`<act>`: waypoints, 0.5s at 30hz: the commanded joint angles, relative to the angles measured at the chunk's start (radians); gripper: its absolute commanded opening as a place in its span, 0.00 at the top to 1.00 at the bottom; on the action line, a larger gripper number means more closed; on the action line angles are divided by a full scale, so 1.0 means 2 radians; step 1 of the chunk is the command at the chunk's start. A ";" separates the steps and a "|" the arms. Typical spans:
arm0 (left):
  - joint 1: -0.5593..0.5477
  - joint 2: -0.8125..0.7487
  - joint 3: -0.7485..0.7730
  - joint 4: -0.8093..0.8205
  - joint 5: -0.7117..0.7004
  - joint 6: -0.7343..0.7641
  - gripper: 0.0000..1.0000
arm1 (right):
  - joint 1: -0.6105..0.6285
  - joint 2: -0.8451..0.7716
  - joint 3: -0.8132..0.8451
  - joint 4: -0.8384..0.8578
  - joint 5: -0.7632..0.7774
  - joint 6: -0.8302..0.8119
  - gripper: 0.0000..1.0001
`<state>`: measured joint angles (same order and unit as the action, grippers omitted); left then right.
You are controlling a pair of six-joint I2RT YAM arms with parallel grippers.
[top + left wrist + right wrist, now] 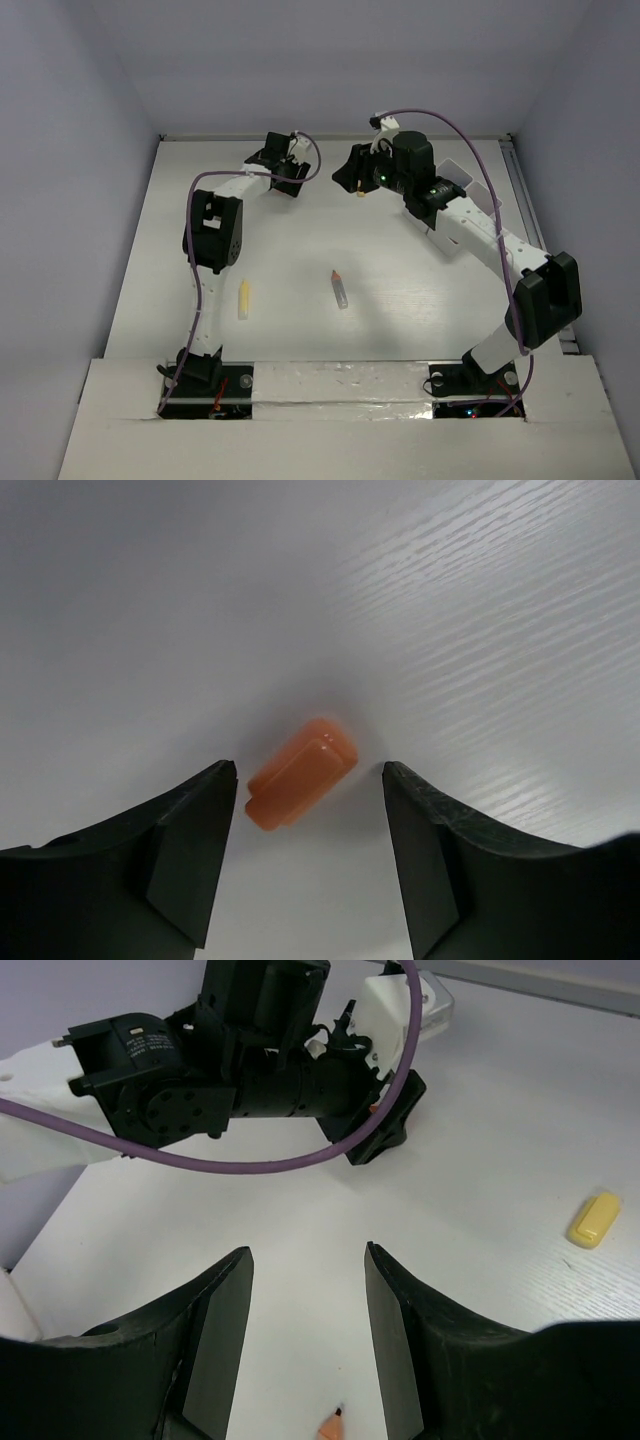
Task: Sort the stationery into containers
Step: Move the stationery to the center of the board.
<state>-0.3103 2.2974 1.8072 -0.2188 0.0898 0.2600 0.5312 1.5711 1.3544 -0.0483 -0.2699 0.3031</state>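
Stationery lies scattered on a white table (400,300), well apart from one another. Of the white organiser tray (432,1005), much shows, at the right side behind the right arm; its compartments cannot be made out.

Both arms reach to the far middle of the table. The right gripper (307,1252) hangs with its fingers apart and nothing between them, facing the left arm's wrist. The left gripper (309,770) is also spread wide and holds nothing.

A yellow tube (243,298) and an orange-capped grey tube (340,290) lie nearer the bases, out of either gripper's immediate reach. A yellow eraser-like bit (594,1219) lies off to the right in the right wrist view.

The item in hand is the orange eraser-like bit (300,773). It lies flat on the table between the left fingers, clear of both, nearer the left one and level with or just ahead of the tips. Its long axis runs diagonally across the gap, from lower left to upper right in the left wrist view, neither square to the fingers nor in line with them.

Assessment: the left arm is the one placed for this pick. Closing as it stands would likely catch opposite corners and turn the piece. A small wrist rotation and a short advance appear advisable. Height above the table is small.
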 commanded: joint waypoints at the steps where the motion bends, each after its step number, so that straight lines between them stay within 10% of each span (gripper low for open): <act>1: 0.016 0.001 0.011 -0.016 0.014 -0.004 0.43 | 0.003 -0.002 0.010 0.012 -0.003 -0.002 0.45; 8: 0.016 0.004 0.010 -0.023 0.012 -0.006 0.62 | 0.003 -0.009 0.004 0.013 -0.003 0.000 0.45; 15: 0.016 0.003 0.018 -0.019 0.026 -0.015 0.46 | 0.003 -0.010 0.004 0.011 -0.008 0.000 0.45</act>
<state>-0.2760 2.3013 1.8076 -0.2409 0.1169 0.2398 0.5312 1.5715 1.3544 -0.0525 -0.2714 0.3061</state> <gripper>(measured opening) 0.536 0.546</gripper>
